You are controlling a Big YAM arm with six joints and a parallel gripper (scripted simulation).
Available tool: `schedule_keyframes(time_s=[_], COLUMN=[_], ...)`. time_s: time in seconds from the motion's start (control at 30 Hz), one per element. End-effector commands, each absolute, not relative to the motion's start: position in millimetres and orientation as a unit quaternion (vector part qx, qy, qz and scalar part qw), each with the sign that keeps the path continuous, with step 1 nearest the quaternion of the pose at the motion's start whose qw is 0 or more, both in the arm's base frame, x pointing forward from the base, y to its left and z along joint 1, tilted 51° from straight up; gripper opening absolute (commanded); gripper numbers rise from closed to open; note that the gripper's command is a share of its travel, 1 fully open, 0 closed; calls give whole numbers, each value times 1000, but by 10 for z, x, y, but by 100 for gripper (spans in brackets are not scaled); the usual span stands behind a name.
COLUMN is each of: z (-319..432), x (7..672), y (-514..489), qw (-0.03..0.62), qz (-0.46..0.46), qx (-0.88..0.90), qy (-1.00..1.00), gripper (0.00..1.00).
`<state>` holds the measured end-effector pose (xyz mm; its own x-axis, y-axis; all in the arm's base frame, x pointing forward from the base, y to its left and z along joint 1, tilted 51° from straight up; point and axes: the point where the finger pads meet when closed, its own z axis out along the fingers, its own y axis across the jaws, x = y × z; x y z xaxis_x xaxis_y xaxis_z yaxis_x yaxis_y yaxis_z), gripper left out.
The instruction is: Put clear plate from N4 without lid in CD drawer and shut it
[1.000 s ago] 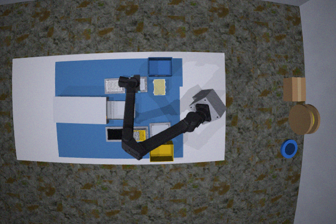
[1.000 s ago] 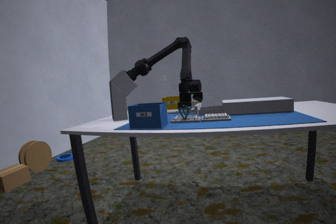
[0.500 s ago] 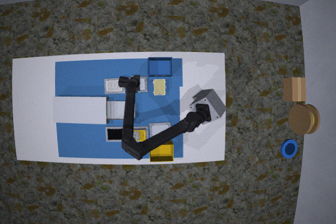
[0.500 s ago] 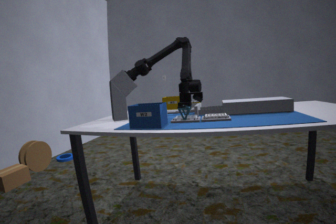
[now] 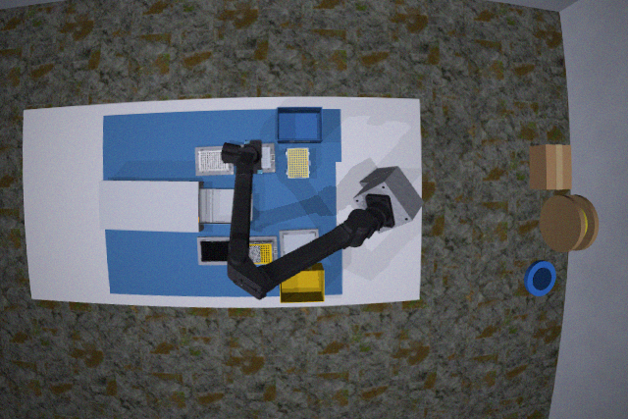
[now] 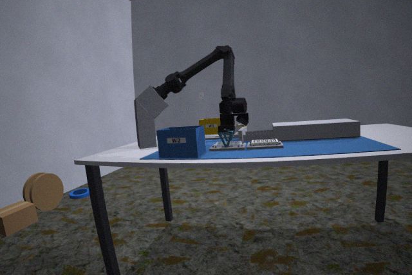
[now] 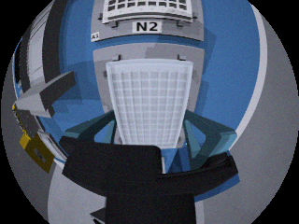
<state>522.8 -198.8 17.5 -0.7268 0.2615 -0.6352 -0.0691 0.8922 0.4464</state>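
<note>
While clamped, clear plate point(image 7: 149, 101) sits between claw point(image 7: 149, 140) fingers.

A white table point(image 5: 61, 252) carries a blue mat point(image 5: 152, 130) over most of its middle. On the mat, a long white cooler box point(image 5: 146, 205) serves as landmark. Beyond it at the mat's far edge stands a blue bin point(image 5: 299, 125); on its other side, at the near edge, a yellow bin point(image 5: 302, 284). Several flat trays point(image 5: 213, 161) lie on either side of the box. Off the mat, at the table's end, stands a grey pedestal point(image 5: 400, 185).
</note>
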Motion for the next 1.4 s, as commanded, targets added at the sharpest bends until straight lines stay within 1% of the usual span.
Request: schedule_keyframes(time_s=[0.0,0.5,1.37], z=[313,313,367], x=[5334,5334,5130], y=[-2023,-2023,-2161], qw=[382,382,378], qz=[218,218,216], qx=[45,45,57], qy=[897,897,898], gripper=[0,0,0])
